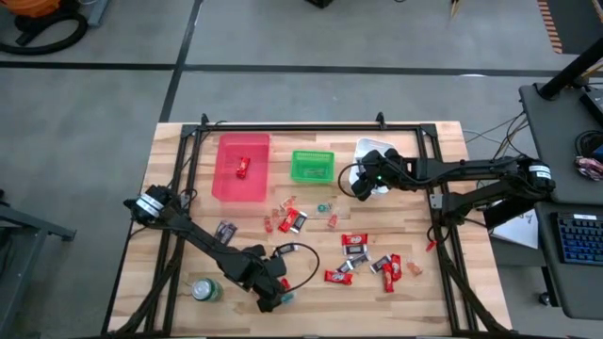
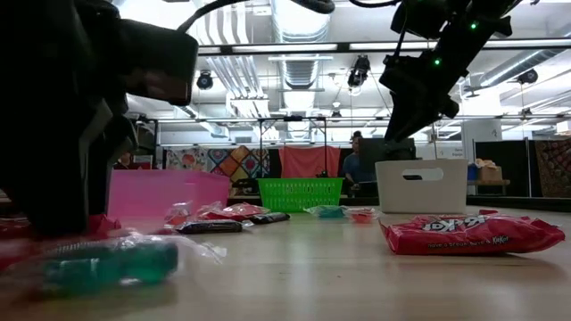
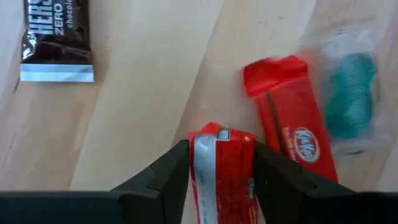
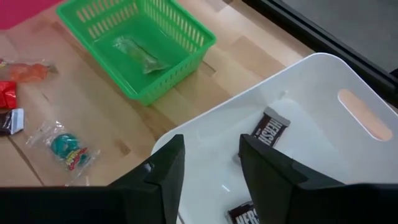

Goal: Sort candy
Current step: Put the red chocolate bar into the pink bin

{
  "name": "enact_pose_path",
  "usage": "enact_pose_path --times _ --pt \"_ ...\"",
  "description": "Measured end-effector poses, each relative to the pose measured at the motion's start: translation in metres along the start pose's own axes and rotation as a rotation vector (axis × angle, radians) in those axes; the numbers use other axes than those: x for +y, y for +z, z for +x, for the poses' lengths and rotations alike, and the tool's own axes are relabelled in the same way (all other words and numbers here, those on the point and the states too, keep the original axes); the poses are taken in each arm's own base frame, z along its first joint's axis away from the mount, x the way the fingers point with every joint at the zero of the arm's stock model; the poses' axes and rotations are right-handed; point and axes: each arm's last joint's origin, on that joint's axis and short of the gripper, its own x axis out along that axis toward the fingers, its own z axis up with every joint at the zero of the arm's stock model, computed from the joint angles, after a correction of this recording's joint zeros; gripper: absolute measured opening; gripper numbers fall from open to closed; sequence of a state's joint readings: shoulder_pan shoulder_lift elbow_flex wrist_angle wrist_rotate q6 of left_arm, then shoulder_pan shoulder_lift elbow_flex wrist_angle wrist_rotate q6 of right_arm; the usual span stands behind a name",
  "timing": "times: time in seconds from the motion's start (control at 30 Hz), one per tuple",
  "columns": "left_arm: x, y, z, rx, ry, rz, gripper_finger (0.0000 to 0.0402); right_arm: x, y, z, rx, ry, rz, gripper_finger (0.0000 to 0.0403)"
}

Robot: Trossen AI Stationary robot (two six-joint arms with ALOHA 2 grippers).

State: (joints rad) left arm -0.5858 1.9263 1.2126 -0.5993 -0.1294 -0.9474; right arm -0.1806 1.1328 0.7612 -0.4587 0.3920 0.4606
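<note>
Wrapped candy lies scattered over the middle of the table (image 1: 358,256): red bars, dark brown-and-silver ones, a few small teal and orange ones. My left gripper (image 1: 273,294) is low at the near edge, closing on a red candy (image 3: 221,165). Beside it lie a second red bar (image 3: 292,132), a teal sweet (image 3: 351,96) and a brown bar (image 3: 56,37). My right gripper (image 4: 211,146) is open and hovers above the white bin (image 1: 375,151), which holds two brown bars (image 4: 271,130). It touches nothing. My left gripper has the red candy between its two fingers, one on each long side of the wrapper (image 3: 205,155). The bar lies along the fingers, with its crimped end sticking out past the tips. I cannot tell whether it is off the table.
Three bins stand along the far side: a pink one (image 1: 226,184) holding a red candy, a green basket (image 1: 312,167) holding one clear-wrapped sweet (image 4: 140,53), and the white bin. A round green can (image 1: 205,289) stands left of my left gripper. A black cable loops nearby (image 1: 300,250).
</note>
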Motion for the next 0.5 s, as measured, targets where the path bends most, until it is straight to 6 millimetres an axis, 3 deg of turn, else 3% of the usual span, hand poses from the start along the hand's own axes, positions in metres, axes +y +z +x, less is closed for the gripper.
enact_pose_path --times 0.3,0.5 --pt "0.007 0.0 -0.017 0.0 0.033 0.016 0.0018 0.0 0.0 0.0 -0.002 0.001 -0.008 0.0144" --pt "0.021 0.008 -0.05 -0.066 0.111 0.057 0.0018 0.0 0.0 0.0 -0.004 0.003 -0.042 0.0135"
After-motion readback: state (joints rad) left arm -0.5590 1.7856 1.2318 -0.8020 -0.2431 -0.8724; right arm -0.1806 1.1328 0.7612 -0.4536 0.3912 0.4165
